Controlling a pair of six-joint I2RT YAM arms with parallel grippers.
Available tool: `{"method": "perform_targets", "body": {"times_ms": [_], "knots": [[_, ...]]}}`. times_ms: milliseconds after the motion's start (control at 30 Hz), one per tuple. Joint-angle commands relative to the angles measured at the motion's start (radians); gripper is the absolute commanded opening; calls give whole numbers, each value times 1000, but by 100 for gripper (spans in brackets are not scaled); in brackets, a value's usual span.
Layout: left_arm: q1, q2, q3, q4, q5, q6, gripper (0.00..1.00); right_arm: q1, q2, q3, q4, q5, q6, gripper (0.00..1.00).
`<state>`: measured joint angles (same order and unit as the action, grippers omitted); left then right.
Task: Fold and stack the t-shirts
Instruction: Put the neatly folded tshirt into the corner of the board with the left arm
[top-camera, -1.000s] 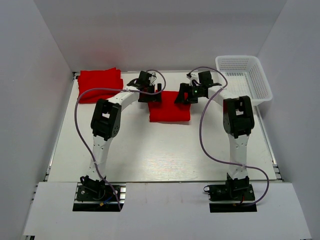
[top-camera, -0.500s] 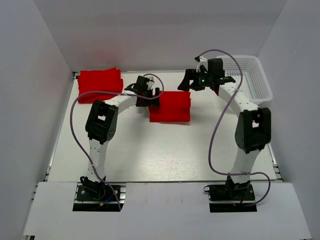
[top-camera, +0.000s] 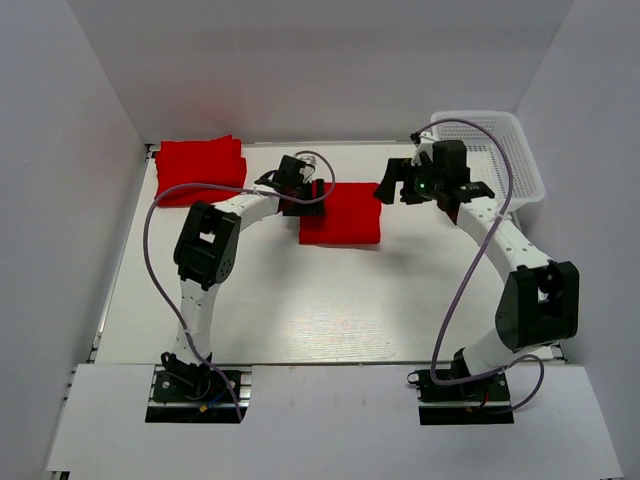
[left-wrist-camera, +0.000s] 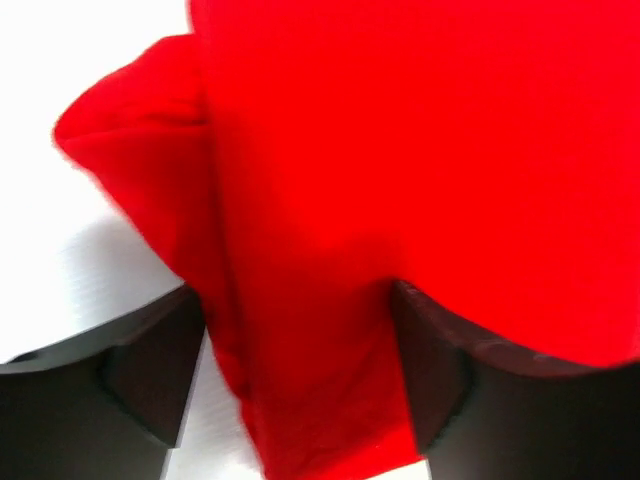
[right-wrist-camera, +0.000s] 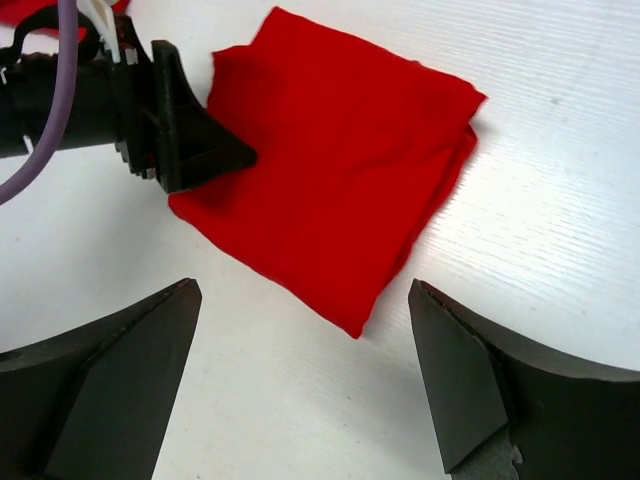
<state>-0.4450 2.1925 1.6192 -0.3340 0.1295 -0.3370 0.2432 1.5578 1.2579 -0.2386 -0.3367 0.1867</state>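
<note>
Since a second ago, the folded t-shirt (top-camera: 340, 213) has kept its place at the middle of the table (top-camera: 300, 300), a little toward the far side. The right gripper (top-camera: 393, 182), which was then at the shirt's far right corner, has been drawn off to the right of it, and the right arm's elbow has been swung out well to the right. The left gripper (top-camera: 305, 198) has been kept at the shirt's far left corner throughout.

In the left wrist view, a bunched fold of the red cloth (left-wrist-camera: 420, 150) is seen between the two fingers of the left gripper (left-wrist-camera: 295, 370), which are still open but closing on it. From the right wrist view, the same gripper (right-wrist-camera: 215, 150) is seen touching the left edge of the shirt (right-wrist-camera: 330, 190), which lies flat as a rough square with layered edges along its right side. The fingers of the right gripper (right-wrist-camera: 300, 390) are spread wide. Nothing is held between them, and no contact with the shirt is made.

A stack of red shirts (top-camera: 200, 170) lies well to the left of the folded t-shirt, at the far edge. A white basket (top-camera: 478, 116) stands well to its right, just beyond the right gripper.
</note>
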Motion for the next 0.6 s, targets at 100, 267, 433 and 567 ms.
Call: {"method": "perform_targets", "body": {"times_ms": [100,267,433,567], "knots": [[-54,47,5,-22,18,43,61,-2,-96,-20,2,138,-12,90],[-64,87,99,-74,-14,43,10,-5,-131,-40,-5,186,-10,90],[-43,32,124,-62,-40,53,0,-8,-194,-66,-18,220,-7,90],[-24,-72,114,-13,-53,133,0,-5,-252,-120,-16,232,3,90]]}}
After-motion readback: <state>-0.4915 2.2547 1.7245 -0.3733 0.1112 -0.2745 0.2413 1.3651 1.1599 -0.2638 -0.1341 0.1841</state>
